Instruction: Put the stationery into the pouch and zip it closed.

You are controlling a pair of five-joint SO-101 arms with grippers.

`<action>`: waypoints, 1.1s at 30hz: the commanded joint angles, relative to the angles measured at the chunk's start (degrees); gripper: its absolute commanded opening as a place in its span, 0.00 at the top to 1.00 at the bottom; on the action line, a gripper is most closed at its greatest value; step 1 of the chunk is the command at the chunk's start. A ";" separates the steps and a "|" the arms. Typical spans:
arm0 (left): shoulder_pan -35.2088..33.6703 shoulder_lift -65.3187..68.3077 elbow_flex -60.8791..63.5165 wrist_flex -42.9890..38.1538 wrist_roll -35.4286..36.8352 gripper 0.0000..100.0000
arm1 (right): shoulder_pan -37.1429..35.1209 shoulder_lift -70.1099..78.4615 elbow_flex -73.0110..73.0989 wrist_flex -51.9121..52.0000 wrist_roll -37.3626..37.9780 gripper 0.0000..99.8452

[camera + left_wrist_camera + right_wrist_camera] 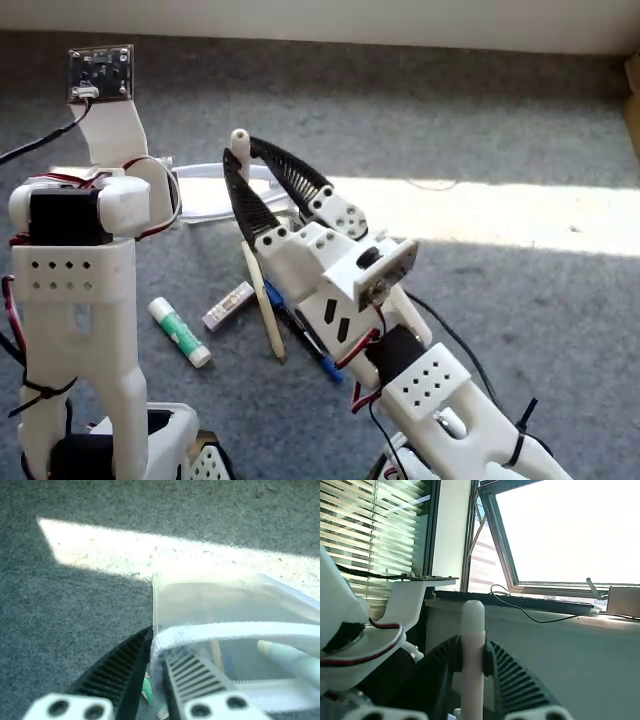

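The translucent pouch lies on the grey carpet, and my left gripper is shut on its white zip rim. In the high view the pouch shows behind the left arm. My right gripper hangs above the pouch's edge, shut on a white pen that stands upright between its black fingers; the pen points upward. On the carpet lie a green-and-white glue stick, a small white eraser, a pencil and a blue pen.
A bright sun stripe crosses the carpet to the right of the pouch. The left arm's white body stands at the near left, close to the loose stationery. The right arm stretches over the pencil and blue pen.
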 commanded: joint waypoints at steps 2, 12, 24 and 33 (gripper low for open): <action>0.31 0.13 -0.04 -0.09 0.18 0.99 | -0.31 -0.84 4.62 -1.27 0.44 0.99; 0.31 0.13 -0.04 -0.09 0.18 0.99 | -0.40 -0.84 9.01 2.42 0.26 0.99; 0.31 0.13 0.04 0.09 0.18 0.99 | -0.04 -0.92 1.98 25.71 -7.21 0.99; 0.31 0.13 0.04 0.00 0.18 0.99 | -0.04 -0.92 -4.53 39.96 -11.69 0.89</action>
